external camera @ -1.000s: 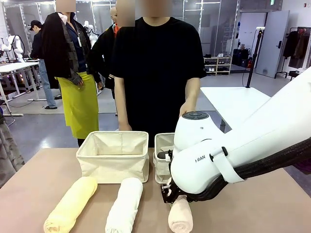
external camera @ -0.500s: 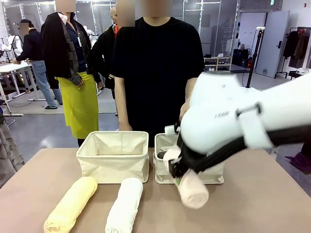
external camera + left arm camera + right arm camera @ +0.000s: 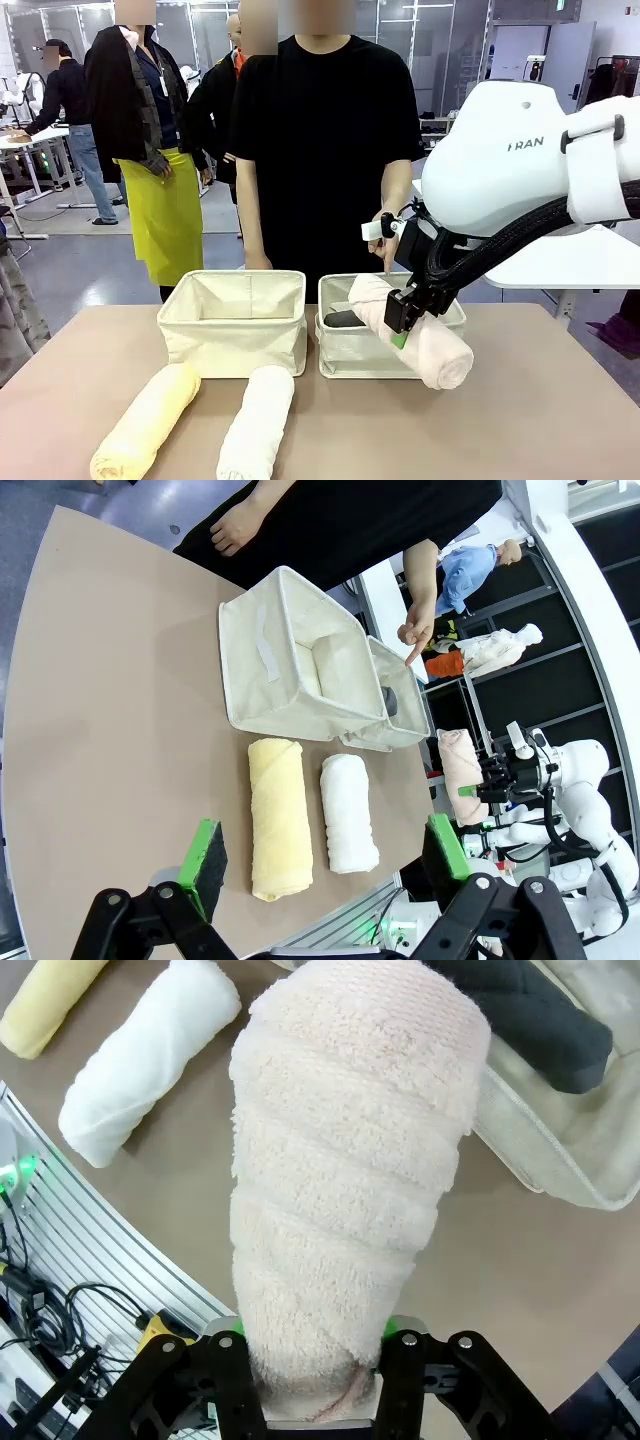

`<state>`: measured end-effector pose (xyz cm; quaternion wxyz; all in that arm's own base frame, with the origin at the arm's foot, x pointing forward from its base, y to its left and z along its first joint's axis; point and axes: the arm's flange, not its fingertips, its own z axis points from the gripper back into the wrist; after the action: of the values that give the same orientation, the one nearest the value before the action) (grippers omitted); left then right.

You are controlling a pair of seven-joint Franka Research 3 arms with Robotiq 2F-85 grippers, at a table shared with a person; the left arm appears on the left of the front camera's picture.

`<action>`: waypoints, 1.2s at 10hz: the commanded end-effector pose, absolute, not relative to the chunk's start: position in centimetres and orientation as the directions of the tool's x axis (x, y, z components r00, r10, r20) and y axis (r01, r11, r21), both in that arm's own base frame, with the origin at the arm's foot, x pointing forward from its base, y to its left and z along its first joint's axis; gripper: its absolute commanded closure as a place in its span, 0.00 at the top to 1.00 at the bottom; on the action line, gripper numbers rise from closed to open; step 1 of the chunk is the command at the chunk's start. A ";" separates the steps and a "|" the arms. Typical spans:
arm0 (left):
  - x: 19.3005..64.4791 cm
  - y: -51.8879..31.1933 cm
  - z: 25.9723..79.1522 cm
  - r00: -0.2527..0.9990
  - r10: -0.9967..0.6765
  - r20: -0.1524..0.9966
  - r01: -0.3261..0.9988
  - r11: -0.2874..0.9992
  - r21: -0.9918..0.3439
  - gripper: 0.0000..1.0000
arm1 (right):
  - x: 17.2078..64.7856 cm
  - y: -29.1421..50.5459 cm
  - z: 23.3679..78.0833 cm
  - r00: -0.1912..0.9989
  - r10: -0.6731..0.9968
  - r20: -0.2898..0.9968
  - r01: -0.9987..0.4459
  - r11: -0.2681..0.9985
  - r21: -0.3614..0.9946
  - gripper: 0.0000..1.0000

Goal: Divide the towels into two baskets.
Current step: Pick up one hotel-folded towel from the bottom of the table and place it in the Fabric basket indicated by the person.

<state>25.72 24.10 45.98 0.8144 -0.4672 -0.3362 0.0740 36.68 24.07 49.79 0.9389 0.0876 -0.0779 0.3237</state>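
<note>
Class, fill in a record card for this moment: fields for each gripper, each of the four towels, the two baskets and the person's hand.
left gripper: open, holding nothing, above the table
right gripper: shut on the cream-pink towel
cream-pink towel: held in the air, tilted, over the right basket's front wall
right basket: holds the dark grey towel
left basket: no towel seen inside
pale yellow towel: on the table, before the left basket
white towel: on the table, beside the yellow one
person's hand: finger pointing down at the right basket
</note>
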 end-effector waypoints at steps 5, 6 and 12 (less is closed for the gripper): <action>25.5 24.2 46.1 0.757 0.436 0.487 0.210 0.544 -0.812 1.00 | 39.8 25.9 52.1 0.503 0.830 0.242 -0.830 0.542 -0.134 0.41; 25.5 24.2 46.1 0.757 0.436 0.487 0.210 0.544 -0.812 1.00 | 42.5 27.0 52.9 0.368 0.910 0.193 -0.893 0.403 -0.200 0.41; 25.5 24.2 46.1 0.757 0.436 0.487 0.210 0.544 -0.812 1.00 | 57.9 28.2 48.4 0.230 0.973 0.024 -0.941 0.228 -0.250 0.41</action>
<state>25.73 24.10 45.98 0.8145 -0.4671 -0.3361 0.0740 57.60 27.85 47.41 0.7851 -0.0807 -0.0891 0.6076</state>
